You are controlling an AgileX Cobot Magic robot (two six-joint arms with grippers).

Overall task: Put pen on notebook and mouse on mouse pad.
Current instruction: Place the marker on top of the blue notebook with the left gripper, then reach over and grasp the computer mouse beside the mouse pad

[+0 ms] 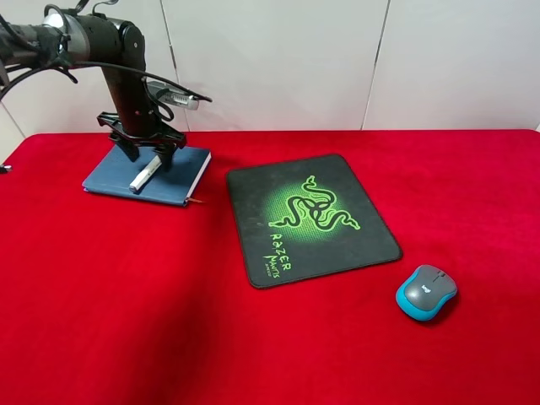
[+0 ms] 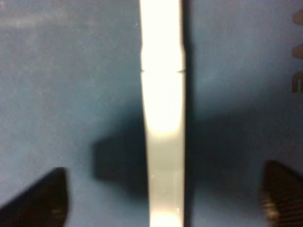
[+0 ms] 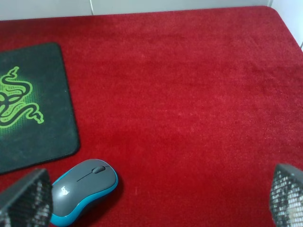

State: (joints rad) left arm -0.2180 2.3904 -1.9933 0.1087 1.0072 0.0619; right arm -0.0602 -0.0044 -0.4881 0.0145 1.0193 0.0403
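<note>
The left claw [image 2: 160, 198] hangs low over the notebook [image 1: 177, 169] with its jaws spread wide. The white pen [image 1: 143, 175] lies flat on the blue cover directly beneath it, running down the middle of the gap and touching neither finger. Well off to that claw's right, the black mouse pad [image 1: 312, 218] with its green emblem lies on the red tablecloth [image 1: 278, 346], bare on top. The mouse [image 1: 426, 292] sits on the cloth near the pad's front right corner, apart from it. The right claw [image 3: 157, 198], seen only from its own wrist camera, is also spread wide and holds nothing. The mouse lies well below it, off to one side rather than centred in the gap.
</note>
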